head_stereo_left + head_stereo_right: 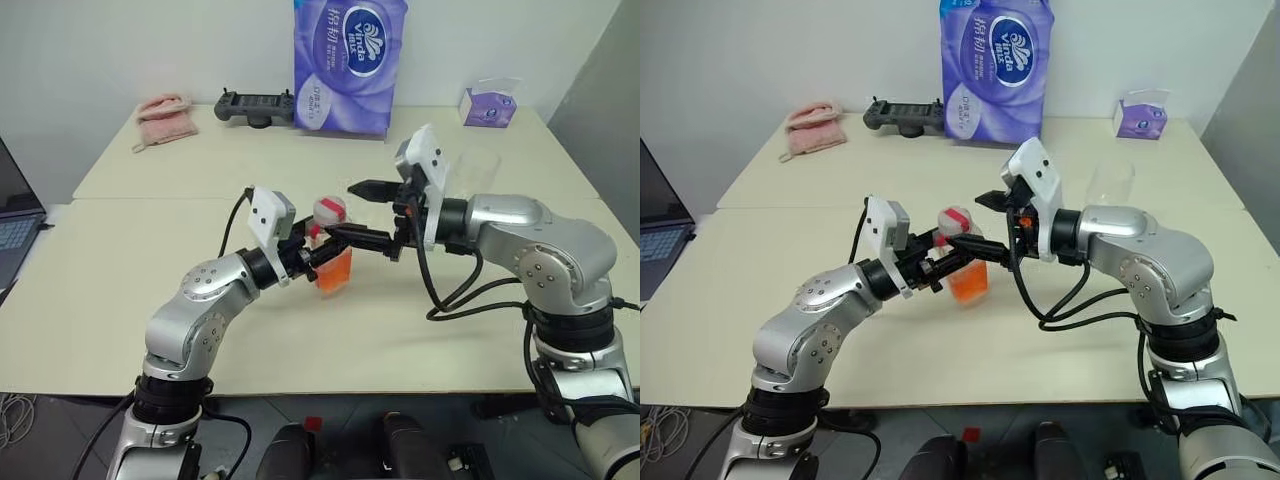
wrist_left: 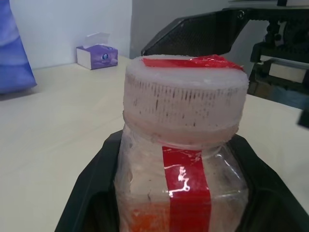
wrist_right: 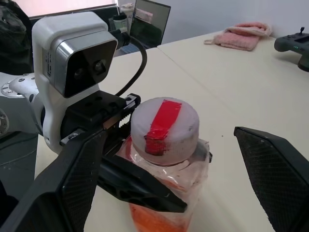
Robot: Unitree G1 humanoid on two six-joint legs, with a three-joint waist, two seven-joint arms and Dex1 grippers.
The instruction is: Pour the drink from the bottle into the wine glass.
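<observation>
The bottle [image 1: 331, 255] stands upright over the middle of the tabletop [image 1: 150, 290], its lower part filled with the orange-red drink [image 1: 334, 272] and its whitish cap [image 3: 164, 128], crossed by a strip of red tape, still in place. The left claw [image 1: 312, 258] is pinching the bottle around its body just below the shoulders, one black finger on each side. The right claw [image 1: 372, 212] is spread wide, its two fingers either side of the cap and apart from it, so the step in hand looks to be unscrewing the cap. To do that well, the right claw should settle level around the ribbed side of the cap, close squarely on it rather than on the taped top, and twist while the left claw keeps the bottle vertical and firmly clamped, so that the soft plastic body neither turns in the grip nor gets squeezed enough to push liquid up once the seal breaks. The wine glass [image 1: 1110, 186] stands well apart, behind the right arm toward the far right of the tabletop; being clear, its outline is faint and its stem and foot are hidden by the arm. Whether the bottle's base rests on the tabletop or hangs just above it cannot be made out.
</observation>
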